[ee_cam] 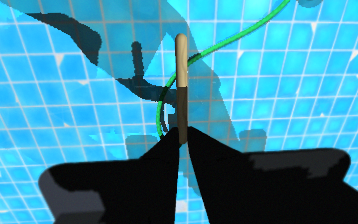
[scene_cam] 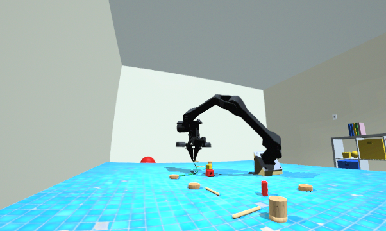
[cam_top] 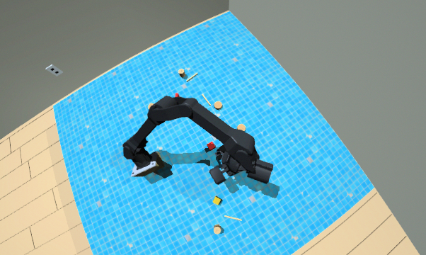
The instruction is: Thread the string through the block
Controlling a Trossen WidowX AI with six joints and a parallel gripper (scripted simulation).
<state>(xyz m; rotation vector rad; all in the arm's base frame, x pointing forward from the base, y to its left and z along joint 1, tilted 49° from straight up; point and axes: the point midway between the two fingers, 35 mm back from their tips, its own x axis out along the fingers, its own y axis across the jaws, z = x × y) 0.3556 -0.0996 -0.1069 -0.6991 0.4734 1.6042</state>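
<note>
My gripper [cam_top: 231, 166] [scene_cam: 193, 157] [ee_cam: 182, 132] is shut on the thin wooden stick [ee_cam: 181, 80], which points out sideways from the fingertips, a little above the table. A green string [ee_cam: 220, 45] [scene_cam: 193, 168] runs from the stick to a round wooden button [scene_cam: 174, 176] flat on the table. The red block [cam_top: 211, 145] [scene_cam: 209, 172] with the hole stands on the table close beside the gripper. In the top view the arm hides the stick and the string.
Loose sticks [cam_top: 233, 217] [cam_top: 206, 99] [scene_cam: 212, 191] [scene_cam: 246, 212], more wooden buttons [cam_top: 218, 105] [scene_cam: 193, 185] [scene_cam: 305, 187], a wooden cylinder [scene_cam: 277, 208], a yellow cube [cam_top: 217, 200] and a small upright red block [scene_cam: 264, 188] lie around. The arm's base [cam_top: 144, 169] stands to the left in the top view.
</note>
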